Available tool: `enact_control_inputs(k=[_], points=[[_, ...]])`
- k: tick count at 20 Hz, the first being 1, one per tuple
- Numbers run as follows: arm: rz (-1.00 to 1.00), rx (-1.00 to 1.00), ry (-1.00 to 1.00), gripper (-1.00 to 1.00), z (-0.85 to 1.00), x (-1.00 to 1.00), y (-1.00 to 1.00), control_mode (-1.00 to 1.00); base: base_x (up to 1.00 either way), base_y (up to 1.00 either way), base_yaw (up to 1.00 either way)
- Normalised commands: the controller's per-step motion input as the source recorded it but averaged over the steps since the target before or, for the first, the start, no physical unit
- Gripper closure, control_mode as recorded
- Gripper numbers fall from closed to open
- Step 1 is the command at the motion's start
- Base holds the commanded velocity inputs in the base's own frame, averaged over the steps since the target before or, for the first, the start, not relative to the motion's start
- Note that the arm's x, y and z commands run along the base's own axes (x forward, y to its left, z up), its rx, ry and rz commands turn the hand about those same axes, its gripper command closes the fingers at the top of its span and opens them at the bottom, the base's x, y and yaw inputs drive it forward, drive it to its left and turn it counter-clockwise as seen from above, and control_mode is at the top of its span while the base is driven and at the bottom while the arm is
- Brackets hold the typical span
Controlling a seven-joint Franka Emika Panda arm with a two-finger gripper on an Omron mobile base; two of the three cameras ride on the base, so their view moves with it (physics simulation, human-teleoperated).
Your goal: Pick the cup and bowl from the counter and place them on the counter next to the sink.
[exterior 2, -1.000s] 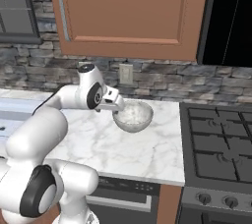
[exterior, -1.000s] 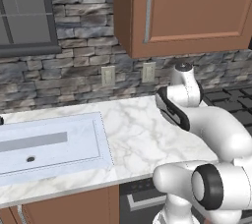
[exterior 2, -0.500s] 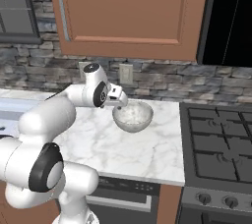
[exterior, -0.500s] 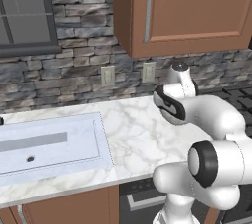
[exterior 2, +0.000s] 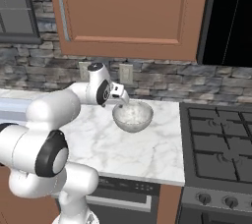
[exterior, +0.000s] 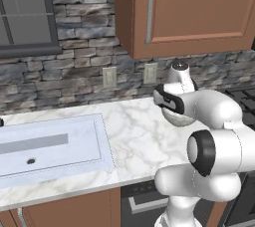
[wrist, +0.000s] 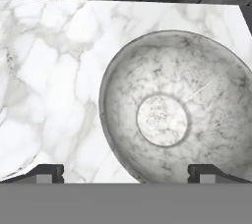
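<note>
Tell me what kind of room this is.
A rendered home kitchen, by the look of it: a marble counter with a recessed sink, a black gas stovetop beside it, wooden wall cabinets and a stone backsplash.

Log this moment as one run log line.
phase: approach bowl | gripper: open, above bowl's near rim, holding nothing | bowl: on counter, upright, empty | sink: empty
</note>
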Motion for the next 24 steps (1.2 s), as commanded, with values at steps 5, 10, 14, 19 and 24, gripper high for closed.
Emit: enact_control_inputs(k=[5, 10, 14, 19, 24], points=[[0.02, 0.0, 0.0, -1.0, -0.3, 0.01, 0.0, -1.0, 0.0, 0.0, 0.0], [0.0, 0.0, 0.0, -1.0, -0.24, 0.0, 0.0, -1.0, 0.0, 0.0, 0.0], [0.0, 0.0, 0.0, -1.0, -0.16, 0.01, 0.0, -1.0, 0.0, 0.0, 0.0], [0.0, 0.0, 0.0, -1.0, -0.12, 0.0, 0.0, -1.0, 0.0, 0.0, 0.0], [0.0, 0.0, 0.0, -1.0, -0.15, 0.05, 0.0, -1.0, 0.0, 0.0, 0.0]])
